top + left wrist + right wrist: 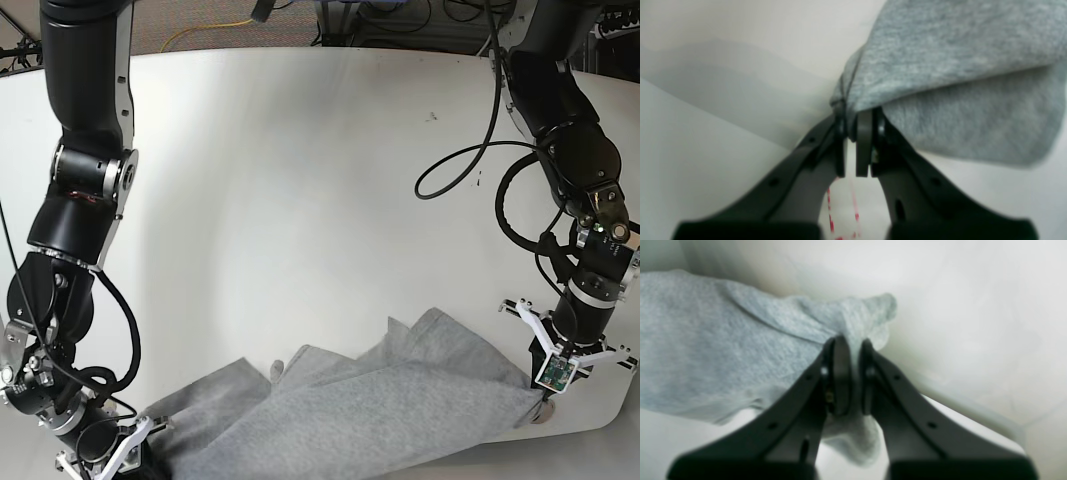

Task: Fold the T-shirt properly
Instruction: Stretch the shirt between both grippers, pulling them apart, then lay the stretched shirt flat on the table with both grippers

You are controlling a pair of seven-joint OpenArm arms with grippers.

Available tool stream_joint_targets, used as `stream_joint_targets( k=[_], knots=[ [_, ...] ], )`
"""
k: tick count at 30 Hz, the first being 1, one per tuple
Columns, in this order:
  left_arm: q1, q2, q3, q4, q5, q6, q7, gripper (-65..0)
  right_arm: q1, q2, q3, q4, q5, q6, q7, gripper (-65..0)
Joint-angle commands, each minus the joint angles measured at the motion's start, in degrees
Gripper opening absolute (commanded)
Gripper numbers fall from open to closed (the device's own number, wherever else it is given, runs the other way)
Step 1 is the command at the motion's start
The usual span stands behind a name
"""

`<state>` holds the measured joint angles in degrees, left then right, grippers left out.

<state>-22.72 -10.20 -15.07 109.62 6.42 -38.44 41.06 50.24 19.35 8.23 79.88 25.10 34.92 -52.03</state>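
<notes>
One T-shirt (370, 420) | two end effectors, left (850, 143), right (851, 380) | both apparently pinched shut on cloth

two robot arms (75, 230), one T-shirt (370, 415), one table (290, 200)

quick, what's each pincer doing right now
Left pincer: closed, holding the grey T-shirt.
Right pincer: closed, holding the same T-shirt.

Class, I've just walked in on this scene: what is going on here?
A two-armed robot is working on folding a grey T-shirt. Its left gripper and right gripper are each shut on a bunched part of the cloth. The shirt is held up above the white table, and it is not yet neatly folded.
</notes>
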Motion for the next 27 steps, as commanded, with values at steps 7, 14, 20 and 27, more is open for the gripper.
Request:
stream_joint_targets(
  k=[7, 14, 20, 27],
  knots=[
    [11.1, -0.4, -0.6, 0.7, 2.0, 1.0, 2.2, -65.0, -13.9, 1.2, 5.2, 7.6, -1.6, -1.0, 1.3, -65.0],
    [22.8, -0.4, -0.8, 0.5, 2.0, 0.9, 2.2, -65.0, -30.5, -1.6, 11.3, 13.2, -1.5, -1.0, 1.3, -65.0],
    [31.0, -0.6, -1.1, 0.4, 2.0, 0.9, 1.8, -65.0, -42.1, -4.2, 15.1, 15.2, -1.5, -0.9, 1.3, -65.0],
    [38.4, -0.4, -4.3, 0.4, 2.0, 0.9, -1.8, -65.0, -52.0, -8.0, 19.0, 18.8, -1.5, 3.0, 1.3, -65.0]
  ],
)
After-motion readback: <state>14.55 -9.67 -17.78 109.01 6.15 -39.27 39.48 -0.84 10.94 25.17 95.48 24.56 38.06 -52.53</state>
